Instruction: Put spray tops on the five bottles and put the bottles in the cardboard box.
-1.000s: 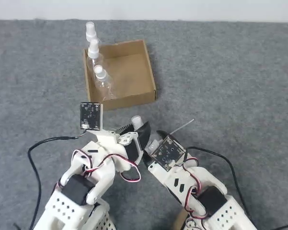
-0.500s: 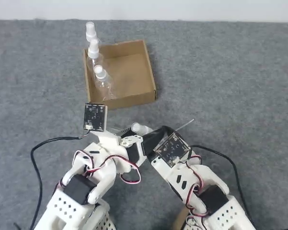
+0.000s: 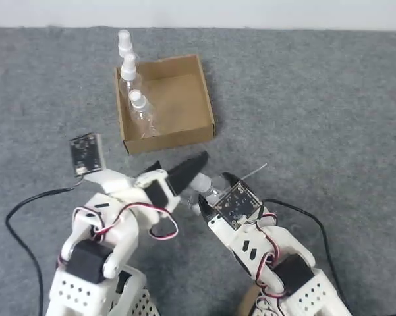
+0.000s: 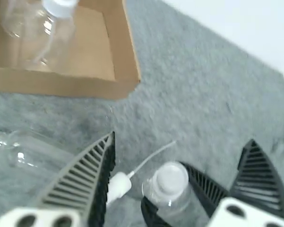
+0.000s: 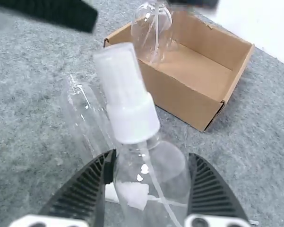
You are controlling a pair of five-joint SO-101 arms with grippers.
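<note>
My right gripper [image 5: 151, 158] is shut on a tilted clear bottle [image 5: 153, 182] that carries a white spray top [image 5: 127, 106]; from above they sit at the table's middle [image 3: 203, 186]. My left gripper [image 4: 179, 142] is open, its fingers [image 4: 87, 172] spread on either side of that bottle's top [image 4: 166, 182] without touching it. A clear bottle with no top [image 5: 85, 118] lies on the carpet beside the held one. A loose spray top [image 4: 118, 183] with a thin tube lies there too. The cardboard box [image 3: 178, 138] holds three capped bottles [image 3: 140, 108] along its left wall.
Grey carpet covers the table. The loose top's thin tube [image 3: 252, 174] lies just right of the grippers. Open carpet stretches right of the box and along the far edge. A black cable [image 3: 26, 210] runs by the left arm's base.
The left gripper let go of the spray top, opened and swung back to the left. The right gripper still holds the bottle, now with the top on it.
</note>
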